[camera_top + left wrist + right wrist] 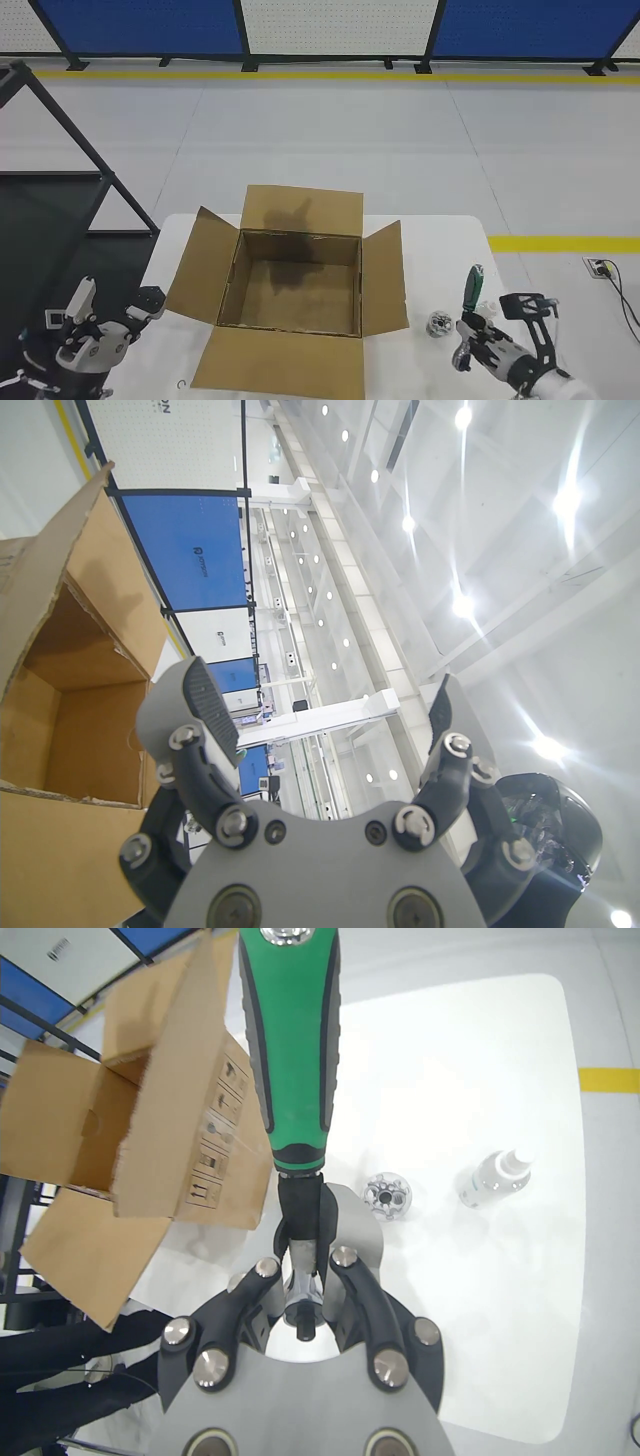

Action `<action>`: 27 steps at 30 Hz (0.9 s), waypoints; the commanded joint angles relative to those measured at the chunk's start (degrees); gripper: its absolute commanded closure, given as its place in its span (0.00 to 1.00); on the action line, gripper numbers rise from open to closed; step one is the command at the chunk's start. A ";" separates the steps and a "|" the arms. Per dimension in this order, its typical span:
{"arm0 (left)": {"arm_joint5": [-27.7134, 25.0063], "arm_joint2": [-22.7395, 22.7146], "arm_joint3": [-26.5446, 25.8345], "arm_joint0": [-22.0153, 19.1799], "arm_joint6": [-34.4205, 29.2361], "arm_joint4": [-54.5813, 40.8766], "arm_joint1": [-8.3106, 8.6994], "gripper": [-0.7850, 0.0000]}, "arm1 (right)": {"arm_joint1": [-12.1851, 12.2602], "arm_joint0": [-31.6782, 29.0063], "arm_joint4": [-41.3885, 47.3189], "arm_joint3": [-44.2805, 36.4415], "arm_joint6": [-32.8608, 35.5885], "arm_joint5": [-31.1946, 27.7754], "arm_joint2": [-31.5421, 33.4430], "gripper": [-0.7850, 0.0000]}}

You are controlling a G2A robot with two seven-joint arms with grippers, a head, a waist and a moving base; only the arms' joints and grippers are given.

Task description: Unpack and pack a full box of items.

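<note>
An open cardboard box point(290, 290) stands in the middle of the white table point(440, 240), flaps spread, its inside bare as far as I see. My right gripper point(305, 1228) hovers to the right of the box point(100, 1103), shut on the shank of a green-handled ratchet wrench. The top view has that gripper point(470, 335) at the front right, the wrench point(473, 290) pointing away. My left gripper point(325, 710) is open and holds nothing, tilted upward beside the box point(75, 650). It point(115, 305) sits off the table's front left corner.
A small clear ball with a patterned core point(386, 1195) lies on the table by the right gripper, also seen from above point(440, 322). A small white spray bottle point(492, 1178) lies farther right. A dark metal rack point(60, 180) stands left of the table.
</note>
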 commanded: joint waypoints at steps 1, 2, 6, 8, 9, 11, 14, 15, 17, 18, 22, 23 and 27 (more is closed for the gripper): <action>-0.11 0.05 0.00 0.12 -0.03 0.00 0.01 0.00 | 0.39 1.60 -2.29 1.58 3.53 0.40 -1.12 1.00; -0.13 0.10 0.01 0.16 0.00 0.01 0.02 0.00 | 0.60 2.35 -3.76 2.27 5.20 0.62 -1.58 1.00; 0.04 0.43 -0.28 0.12 0.03 0.17 0.06 0.00 | 1.18 4.90 -8.87 5.38 9.77 3.30 -3.68 1.00; 0.02 0.53 -0.35 0.02 -0.03 0.29 0.09 0.00 | 1.50 6.25 -11.54 7.17 12.38 4.04 -4.45 1.00; 0.03 0.58 -0.36 -0.02 -0.09 0.35 0.10 0.00 | 1.62 6.92 -12.18 8.17 13.19 4.65 -4.61 1.00; 0.05 0.61 -0.33 -0.08 -0.10 0.38 0.13 0.00 | 1.91 8.15 -13.72 10.07 15.13 5.08 -4.86 1.00; 0.19 0.63 -0.31 -0.10 -0.19 0.42 0.17 0.00 | 2.21 9.90 -16.20 12.85 16.67 6.62 -5.64 1.00; 0.23 0.61 -0.31 -0.11 -0.19 0.40 0.19 0.00 | 2.32 10.42 -16.73 13.73 17.15 6.73 -5.88 1.00; 0.25 0.59 -0.31 -0.12 -0.19 0.37 0.21 0.00 | 2.54 11.47 -18.70 15.49 18.19 7.08 -6.51 1.00; 0.19 0.55 -0.33 -0.14 -0.21 0.35 0.23 0.00 | 2.62 12.03 -19.24 16.42 18.63 7.28 -6.93 1.00; 0.15 0.44 -0.29 -0.13 -0.21 0.04 0.26 0.00 | 2.95 14.28 -21.19 20.37 20.02 7.36 -8.27 1.00; 0.16 0.40 -0.29 -0.12 -0.22 0.01 0.28 0.00 | 3.01 14.83 -21.44 21.32 20.15 7.48 -8.50 1.00; 0.02 0.25 -0.29 -0.04 -0.12 -0.03 0.31 0.00 | 3.28 16.80 -23.02 24.82 20.64 8.42 -9.15 1.00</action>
